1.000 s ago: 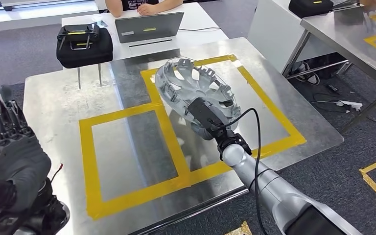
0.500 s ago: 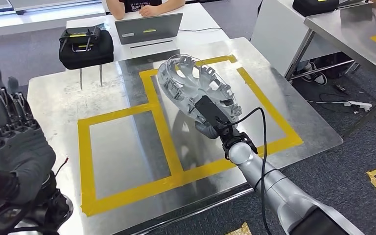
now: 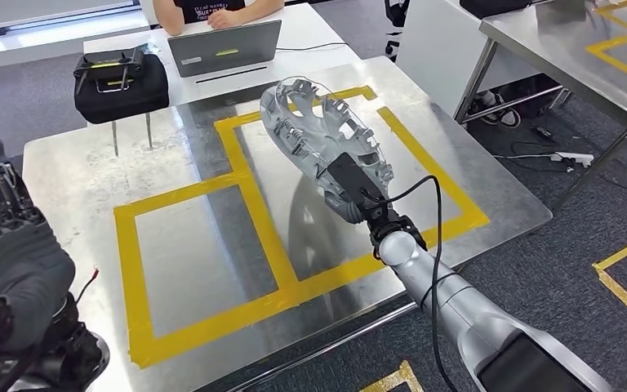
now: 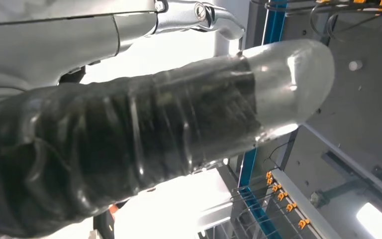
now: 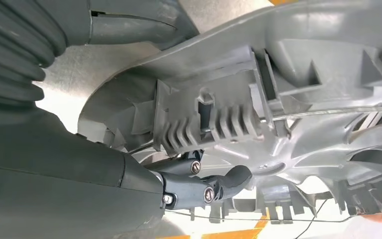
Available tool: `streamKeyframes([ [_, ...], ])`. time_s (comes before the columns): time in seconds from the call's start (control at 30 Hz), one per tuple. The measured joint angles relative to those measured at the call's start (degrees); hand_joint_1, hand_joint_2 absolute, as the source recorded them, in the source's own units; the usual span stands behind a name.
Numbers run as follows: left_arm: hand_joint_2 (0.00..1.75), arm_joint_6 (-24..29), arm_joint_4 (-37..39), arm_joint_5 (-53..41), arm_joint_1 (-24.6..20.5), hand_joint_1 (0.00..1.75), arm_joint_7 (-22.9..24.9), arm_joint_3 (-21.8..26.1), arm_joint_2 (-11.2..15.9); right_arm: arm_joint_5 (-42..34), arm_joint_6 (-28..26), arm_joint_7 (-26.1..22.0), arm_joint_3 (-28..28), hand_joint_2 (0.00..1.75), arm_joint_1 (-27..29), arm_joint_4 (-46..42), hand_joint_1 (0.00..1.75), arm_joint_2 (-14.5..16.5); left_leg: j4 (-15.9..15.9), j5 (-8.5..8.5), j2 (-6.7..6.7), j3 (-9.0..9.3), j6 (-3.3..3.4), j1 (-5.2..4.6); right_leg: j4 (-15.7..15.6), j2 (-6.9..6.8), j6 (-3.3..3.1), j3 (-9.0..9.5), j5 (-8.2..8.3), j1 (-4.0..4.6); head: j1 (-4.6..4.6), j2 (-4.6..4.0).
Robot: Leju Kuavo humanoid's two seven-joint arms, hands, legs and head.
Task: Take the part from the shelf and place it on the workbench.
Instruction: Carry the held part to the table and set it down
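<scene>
A round grey plastic wheel-cover part with moulded ribs and clips point(image 3: 324, 135) was held by the right robot hand point(image 3: 349, 204) above the polished steel counter point(image 3: 73, 171); the part was tilted, its far rim raised and its near rim gripped, and whether any edge touched the counter could not be told. In the right wrist view the part point(image 5: 278, 99) was seen close up, a dark finger point(image 5: 224, 181) hooked under its ribbed inner face and the thick grey thumb lying against its rim — a firm grasp. The part hung over the larger, right-hand rectangle of yellow tape point(image 3: 433, 163) marked on the counter; a smaller taped rectangle point(image 3: 126, 269) lay just beside it to the left, sharing one strip.

The left robot hand point(image 3: 8, 253) was raised near the counter's left corner, nothing held in it, its dark fingers upright and apart; in the left wrist view one finger point(image 4: 154, 124) sheathed in clear film was seen.

Beyond the counter a white table point(image 3: 310, 33) carried a grey laptop point(image 3: 224, 47), with a person's arms point(image 3: 229, 12) behind it; a black zipped case with yellow-marked handles point(image 3: 121, 77) sat at the counter's far left edge.
</scene>
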Motion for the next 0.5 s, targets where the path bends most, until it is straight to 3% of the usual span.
streamKeyframes([
  [0.03,0.00,0.00,0.00,-0.02,0.01,0.00,-0.02,0.00,0.00,0.00,-0.01,-0.08,0.00,0.00,0.06,0.01,0.00,-0.10,0.00,0.01,0.00,0.00,0.07,-0.06,-0.08,0.01,0.11,0.03,0.07,-0.05,0.09,0.00],
  [0.17,0.00,0.00,0.00,-0.07,0.02,0.00,-0.12,-0.04,-0.01,-0.25,0.18,-0.07,0.02,1.75,0.61,0.05,0.00,-0.32,0.01,0.04,-0.01,-0.06,0.41,-0.19,-0.29,0.01,0.36,0.09,0.19,-0.18,0.25,0.00],
  [0.5,0.00,0.01,0.02,-0.07,0.06,0.00,-0.30,-0.15,-0.01,-0.87,1.02,0.16,-0.33,1.75,1.91,0.14,0.00,-0.41,0.00,0.10,-0.02,-0.28,0.57,-0.34,-0.31,0.02,0.67,-0.07,0.23,-0.34,0.28,-0.01],
])
